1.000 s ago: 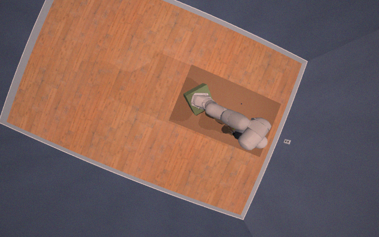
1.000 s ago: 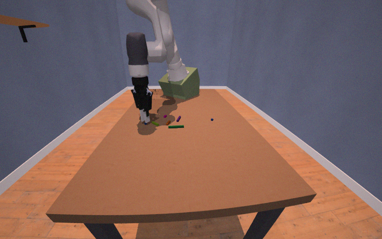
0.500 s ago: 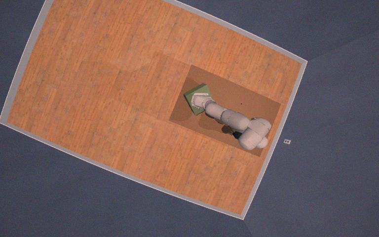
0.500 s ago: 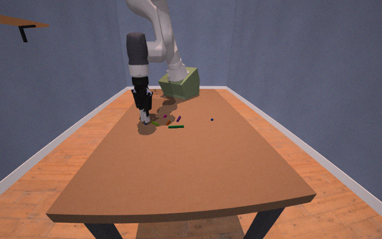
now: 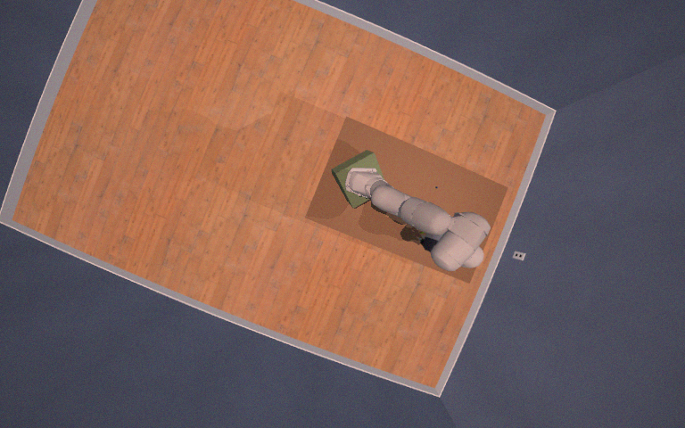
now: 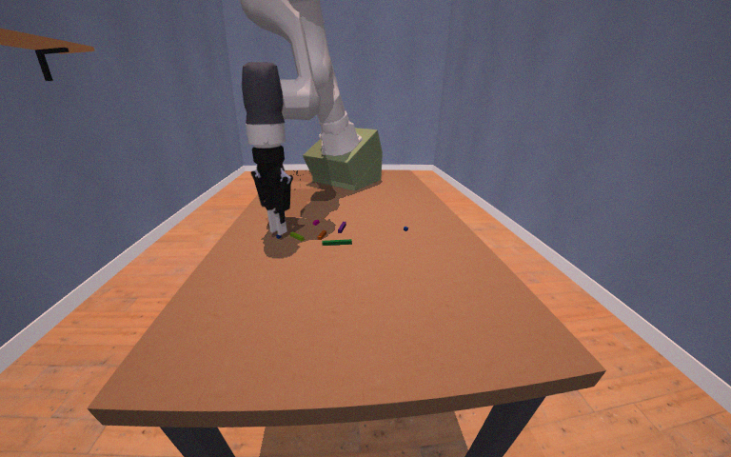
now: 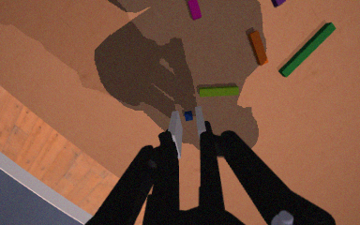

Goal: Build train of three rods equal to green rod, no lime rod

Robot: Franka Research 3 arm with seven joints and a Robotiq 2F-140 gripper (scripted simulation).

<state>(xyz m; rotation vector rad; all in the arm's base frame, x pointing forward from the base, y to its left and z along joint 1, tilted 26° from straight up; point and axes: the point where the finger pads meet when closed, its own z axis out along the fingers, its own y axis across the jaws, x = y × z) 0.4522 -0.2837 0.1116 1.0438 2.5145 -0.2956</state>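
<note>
The desk (image 5: 393,141) (image 6: 345,333) (image 7: 323,141) is plain brown, its legs near black. On it, each rod wears one solid colour: green (image 6: 336,242) (image 7: 307,50), lime (image 6: 297,236) (image 7: 218,91), orange (image 6: 322,234) (image 7: 258,48), magenta (image 6: 315,222) (image 7: 195,9), purple (image 6: 342,227) (image 7: 278,2) and two small blue ones. The hand (image 6: 278,234) (image 7: 188,118) is black with pale grey fingertips. The arm (image 5: 426,216) (image 6: 315,69) is whitish grey, its base block (image 5: 357,201) (image 6: 366,161) olive green. Orange-brown planks pattern the floor (image 5: 177,126) (image 6: 80,345) (image 7: 47,150); the walls (image 5: 581,302) (image 6: 593,134) are slate blue.
</note>
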